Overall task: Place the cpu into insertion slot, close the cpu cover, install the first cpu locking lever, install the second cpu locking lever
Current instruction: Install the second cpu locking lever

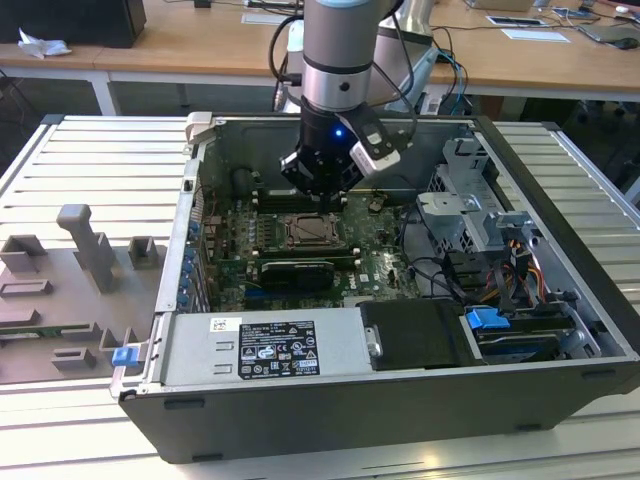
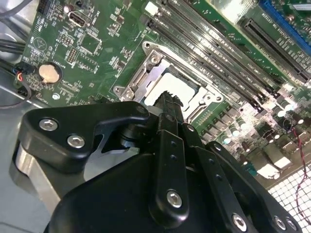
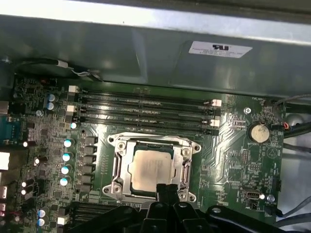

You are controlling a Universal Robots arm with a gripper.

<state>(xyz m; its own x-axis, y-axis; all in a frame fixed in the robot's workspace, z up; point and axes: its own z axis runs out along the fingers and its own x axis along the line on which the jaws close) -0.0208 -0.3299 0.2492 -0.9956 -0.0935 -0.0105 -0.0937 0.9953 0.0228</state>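
The cpu (image 3: pixel 149 168) lies flat in the insertion slot (image 3: pixel 112 141) of the green motherboard (image 3: pixel 233 160), its pale metal top showing. The silvery cpu cover (image 3: pixel 122 167) lies down around it as a frame. My gripper (image 3: pixel 166 190) hangs just above the socket's edge. Its two black fingertips are pressed together and hold nothing. In the second wrist view the gripper (image 2: pixel 167 101) stands in front of the cpu (image 2: pixel 179 87). In the exterior view the gripper (image 1: pixel 322 195) hovers over the insertion slot (image 1: pixel 308 232) inside the open computer case.
Long black memory slots (image 3: pixel 146 109) run beside the socket, and a coin battery (image 3: pixel 257 132) sits on the board. A black graphics card (image 1: pixel 292 270), power supply (image 1: pixel 262 345), drive cage (image 1: pixel 478 215) and cables (image 1: pixel 500 280) crowd the case. A grey fixture (image 1: pixel 70 280) stands at the exterior view's left.
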